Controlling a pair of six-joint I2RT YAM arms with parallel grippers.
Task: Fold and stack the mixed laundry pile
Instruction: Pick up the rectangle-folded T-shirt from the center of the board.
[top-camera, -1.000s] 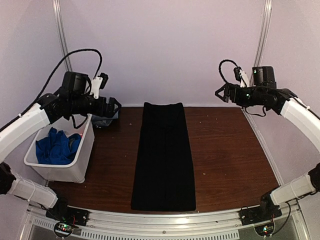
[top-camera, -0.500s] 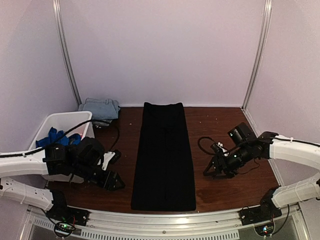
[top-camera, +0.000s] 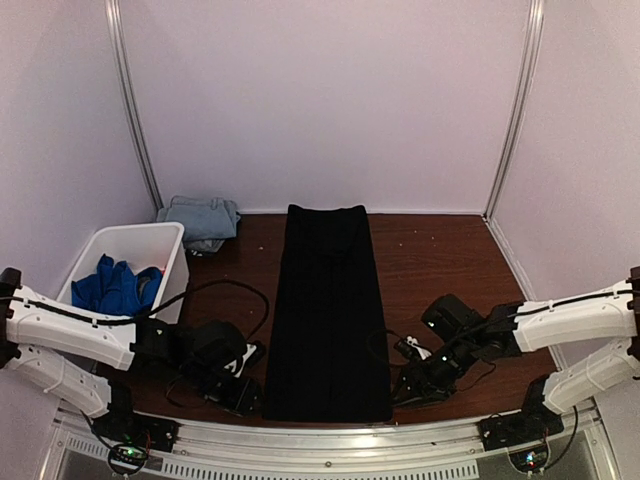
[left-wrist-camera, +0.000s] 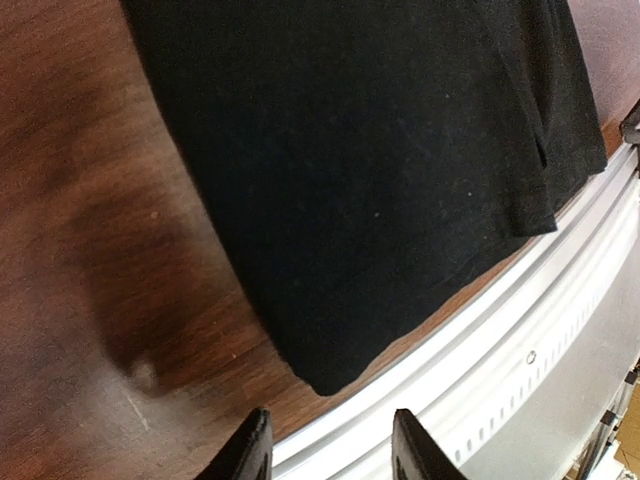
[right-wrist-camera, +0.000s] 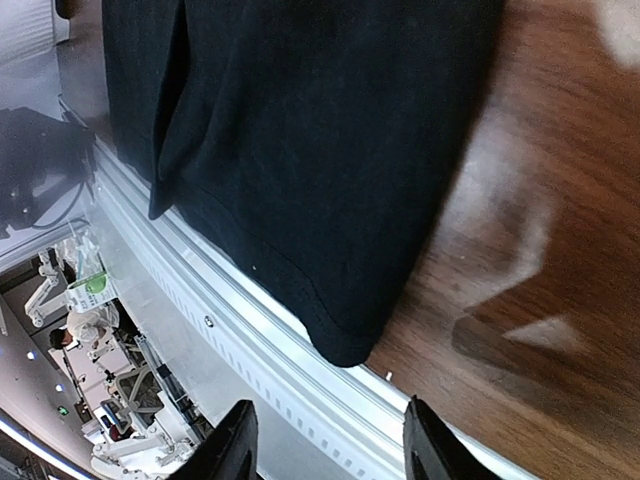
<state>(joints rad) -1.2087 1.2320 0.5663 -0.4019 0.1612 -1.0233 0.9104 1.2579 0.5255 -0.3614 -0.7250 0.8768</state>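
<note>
- At the very near edge we see the metal rail (top-camera: 330, 436) of the counter (top-camera: 450, 265), with a row of small slots along it; we can read no writing on it.
- Just past the rail, our left end effector (left-wrist-camera: 330, 452) sits low over the counter at the near-left corner of the black cloth (top-camera: 327, 310). Its fingers stand apart with nothing between them, and the corner lies just ahead of the gap, so it is not yet grasped.
- Our right end effector (right-wrist-camera: 332, 440) is placed the same way at the near-right corner of the cloth. It too has its fingers apart and holds nothing, with the hem just ahead of them.
- The black cloth lies flat as a long, narrow strip down the middle of the counter, from the near rail to the far wall. Its near hem reaches the rail.
- To the left, partway back, stands a white plastic bin (top-camera: 135, 229). It holds a rumpled heap of bright blue fabric (top-camera: 115, 288).
- Farthest back, in the far-left corner behind the bin, light-blue denim pieces (top-camera: 203, 215) lie folded in a small stack on the counter, well apart from the black cloth.
</note>
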